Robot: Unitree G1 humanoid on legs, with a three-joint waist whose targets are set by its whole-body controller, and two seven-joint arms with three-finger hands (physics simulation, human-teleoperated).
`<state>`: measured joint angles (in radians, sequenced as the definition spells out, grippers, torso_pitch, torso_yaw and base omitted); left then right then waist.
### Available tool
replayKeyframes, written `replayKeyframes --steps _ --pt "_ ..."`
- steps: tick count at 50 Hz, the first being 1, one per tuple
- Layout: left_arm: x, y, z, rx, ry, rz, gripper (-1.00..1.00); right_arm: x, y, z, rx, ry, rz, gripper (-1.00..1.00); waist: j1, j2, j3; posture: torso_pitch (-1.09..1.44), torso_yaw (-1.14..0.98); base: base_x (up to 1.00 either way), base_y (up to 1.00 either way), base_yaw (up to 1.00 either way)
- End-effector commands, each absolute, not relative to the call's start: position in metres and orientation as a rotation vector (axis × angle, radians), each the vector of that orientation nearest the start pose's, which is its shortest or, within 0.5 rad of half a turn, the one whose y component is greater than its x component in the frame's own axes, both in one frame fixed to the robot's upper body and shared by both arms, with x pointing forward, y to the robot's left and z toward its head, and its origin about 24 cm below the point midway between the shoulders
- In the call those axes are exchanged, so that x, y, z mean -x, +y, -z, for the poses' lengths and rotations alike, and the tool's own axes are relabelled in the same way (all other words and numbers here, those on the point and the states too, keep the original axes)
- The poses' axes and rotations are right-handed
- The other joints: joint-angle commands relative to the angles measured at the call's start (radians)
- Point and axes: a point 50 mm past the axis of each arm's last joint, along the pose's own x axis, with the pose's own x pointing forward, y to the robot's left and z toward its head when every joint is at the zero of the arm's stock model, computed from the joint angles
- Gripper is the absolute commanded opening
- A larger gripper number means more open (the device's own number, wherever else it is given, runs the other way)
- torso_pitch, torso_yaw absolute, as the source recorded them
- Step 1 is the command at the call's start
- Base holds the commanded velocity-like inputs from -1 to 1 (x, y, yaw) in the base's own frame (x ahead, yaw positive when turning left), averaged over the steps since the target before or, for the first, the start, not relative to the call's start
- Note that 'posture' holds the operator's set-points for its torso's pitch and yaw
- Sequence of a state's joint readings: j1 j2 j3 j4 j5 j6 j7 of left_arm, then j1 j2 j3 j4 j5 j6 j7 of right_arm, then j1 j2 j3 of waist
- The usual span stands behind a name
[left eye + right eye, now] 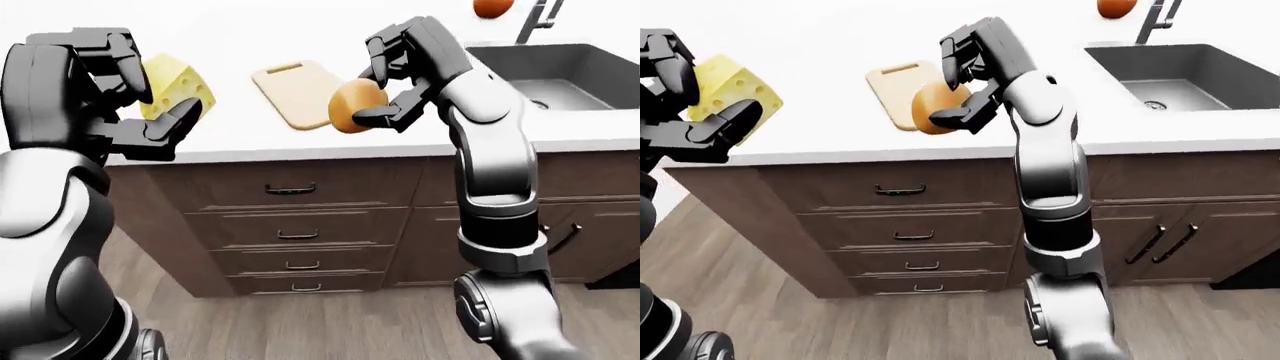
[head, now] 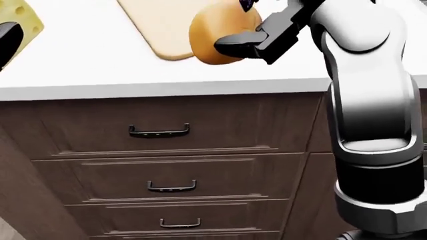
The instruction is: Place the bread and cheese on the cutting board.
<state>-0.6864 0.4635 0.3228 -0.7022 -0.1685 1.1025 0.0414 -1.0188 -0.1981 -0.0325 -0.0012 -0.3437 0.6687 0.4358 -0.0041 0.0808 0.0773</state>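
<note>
My right hand point(image 1: 392, 84) is shut on the bread point(image 1: 352, 106), a round orange-brown loaf held in the air above the near edge of the white counter, just right of the cutting board point(image 1: 293, 91). That pale wooden board lies flat on the counter with its handle pointing to the top of the view. In my left hand point(image 1: 140, 97), at the left-eye view's left, the fingers close round a yellow holed wedge of cheese point(image 1: 183, 86), held over the counter's left end. The head view shows the bread point(image 2: 217, 37) overlapping the board's right edge point(image 2: 160, 35).
A dark sink point(image 1: 545, 71) with a faucet point(image 1: 535, 19) sits at the counter's right. An orange fruit point(image 1: 493, 7) lies near the top edge. Brown drawers point(image 1: 290, 217) with black handles fill the cabinet below. Cabinet doors point(image 1: 1170, 240) stand at the right. Wood floor lies beneath.
</note>
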Motion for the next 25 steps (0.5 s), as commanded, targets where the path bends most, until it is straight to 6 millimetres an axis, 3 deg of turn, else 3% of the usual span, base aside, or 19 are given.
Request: replayKeyframes --steps 1,4,9,10,11,14,15,22,23,24,25 --pt "-0.2454 0.2115 -0.3107 -0.219 -0.452 -0.197 -1.00 -0.3412 -0.1219 -0.3222 0.497 -0.383 -0.206 -1.00 -0.014 0.005 -0.034 0.00 0.00 0.00 0.00 0.00" --pt "-0.2453 0.2115 -0.3108 -0.219 -0.453 -0.198 -1.00 -0.3413 -0.1226 -0.3233 0.493 -0.389 -0.199 -1.00 -0.018 -0.019 -0.021 0.00 0.00 0.00 0.00 0.00" --pt "-0.2454 0.2108 -0.3107 -0.220 -0.452 -0.197 -1.00 -0.3427 -0.1233 -0.3216 0.501 -0.378 -0.195 -1.00 -0.015 -0.037 -0.024 0.00 0.00 0.00 0.00 0.00" --pt "-0.2454 0.2109 -0.3106 -0.220 -0.452 -0.197 -1.00 -0.3427 -0.1231 -0.3217 0.503 -0.377 -0.195 -1.00 -0.012 -0.032 -0.055 0.00 0.00 0.12 0.00 0.00" --pt "-0.2451 0.2109 -0.3108 -0.220 -0.452 -0.197 -1.00 -0.3426 -0.1230 -0.3219 0.505 -0.376 -0.196 -1.00 -0.010 -0.038 -0.061 0.00 0.00 0.30 0.00 0.00" --pt "-0.2453 0.2109 -0.3102 -0.220 -0.452 -0.196 -1.00 -0.3428 -0.1234 -0.3213 0.509 -0.375 -0.195 -1.00 0.001 -0.062 -0.010 0.00 0.00 0.67 0.00 0.00" --pt "-0.2452 0.2110 -0.3107 -0.219 -0.452 -0.197 -1.00 -0.3425 -0.1228 -0.3222 0.511 -0.377 -0.197 -1.00 0.005 -0.068 -0.005 0.00 0.00 0.86 0.00 0.00" --pt "-0.2452 0.2115 -0.3098 -0.219 -0.452 -0.197 -1.00 -0.3410 -0.1225 -0.3248 0.511 -0.382 -0.197 -1.00 0.035 -0.111 -0.016 0.00 0.00 0.86 0.00 0.00" --pt "-0.2451 0.2116 -0.3099 -0.219 -0.453 -0.197 -1.00 -0.3411 -0.1224 -0.3247 0.511 -0.383 -0.198 -1.00 0.037 -0.132 -0.019 0.00 0.00 0.87 0.00 0.00" --pt "-0.2450 0.2115 -0.3099 -0.219 -0.453 -0.197 -1.00 -0.3411 -0.1224 -0.3248 0.510 -0.383 -0.197 -1.00 0.037 -0.174 -0.036 0.00 0.00 0.86 0.00 0.00" --pt "-0.2451 0.2113 -0.3096 -0.220 -0.452 -0.196 -1.00 -0.3414 -0.1226 -0.3248 0.509 -0.383 -0.196 -1.00 0.036 -0.144 -0.009 0.00 0.00 0.85 0.00 0.00"
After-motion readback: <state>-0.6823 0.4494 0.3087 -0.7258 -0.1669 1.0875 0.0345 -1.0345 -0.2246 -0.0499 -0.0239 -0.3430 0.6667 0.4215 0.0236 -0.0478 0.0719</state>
